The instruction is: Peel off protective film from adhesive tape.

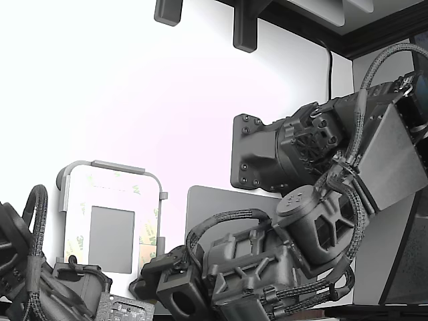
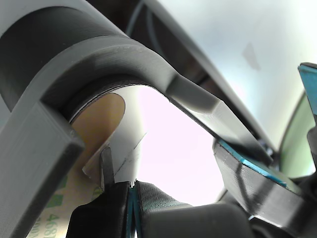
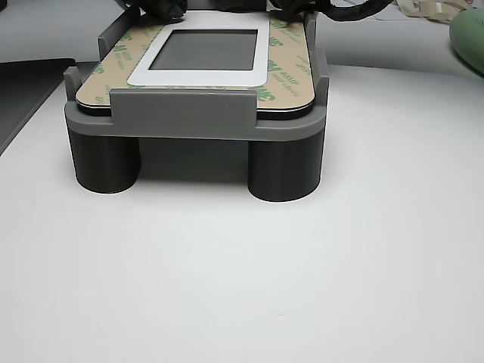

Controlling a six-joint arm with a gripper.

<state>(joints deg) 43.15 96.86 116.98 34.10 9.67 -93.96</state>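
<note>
The protective film (image 3: 283,72), tan with green logos, lies as a frame on the adhesive tape, which it covers, around a white plate (image 3: 144,76) with a grey rectangle (image 3: 208,49). All of it rests in a grey fixture (image 3: 181,113). In the wrist view my gripper (image 2: 132,184) is shut, its fingers pressed together at a rounded corner of the film (image 2: 94,124), where a pale flap stands lifted between them. In the exterior view the gripper (image 1: 156,262) sits at the near right corner of the film (image 1: 148,234).
A dark grey mat (image 1: 221,200) lies beside the fixture, behind my arm. A second arm (image 1: 40,281) is at the exterior view's lower left. Loose liner strips (image 3: 427,9) and a green object (image 3: 470,38) lie at the far right of the other view.
</note>
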